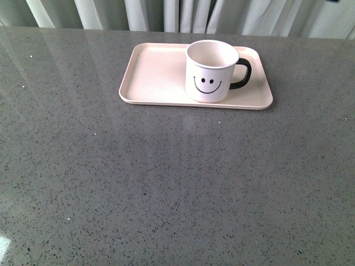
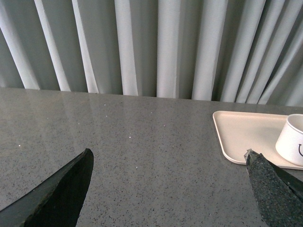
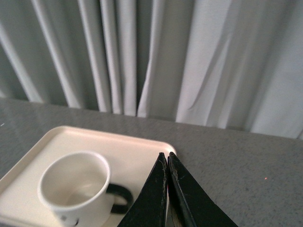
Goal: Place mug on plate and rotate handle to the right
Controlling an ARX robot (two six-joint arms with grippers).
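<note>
The white mug (image 1: 209,71) with a black smiley face stands upright on the right part of the pale pink plate (image 1: 155,75). Its black handle (image 1: 242,73) points right. Only a dark gripper tip shows in the front view, at the top right edge. In the left wrist view my left gripper (image 2: 168,158) is open and empty over the counter, with the plate (image 2: 241,135) and the mug (image 2: 292,139) off beside one fingertip. In the right wrist view my right gripper (image 3: 166,155) is shut and empty, above the plate's corner (image 3: 137,151), apart from the mug (image 3: 73,187) and its handle (image 3: 120,197).
The plate sits towards the back of a grey speckled counter (image 1: 166,183). Pale pleated curtains (image 1: 183,14) hang right behind the counter's far edge.
</note>
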